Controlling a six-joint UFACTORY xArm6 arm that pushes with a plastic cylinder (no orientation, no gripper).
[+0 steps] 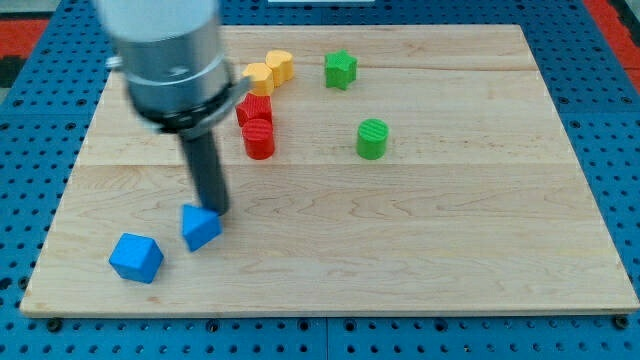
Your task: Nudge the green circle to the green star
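- Green ribbed circle block point(372, 138) is seen right of centre on the pale wooden board point(450, 250), at five o'clock from the green star block point(340, 69), well apart.
- No hand is fitted; my tip point(217, 211) touches the blue triangular block point(201, 227), far at eight o'clock from the circle.

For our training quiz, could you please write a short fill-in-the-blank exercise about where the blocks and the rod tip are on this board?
1. My tip sits right by the upper edge of a ____ block.
2. The green circle lies toward the view's ____ from the green star.
3. The two red blocks sit just below the ____ blocks.

Missing words: blue; bottom; yellow
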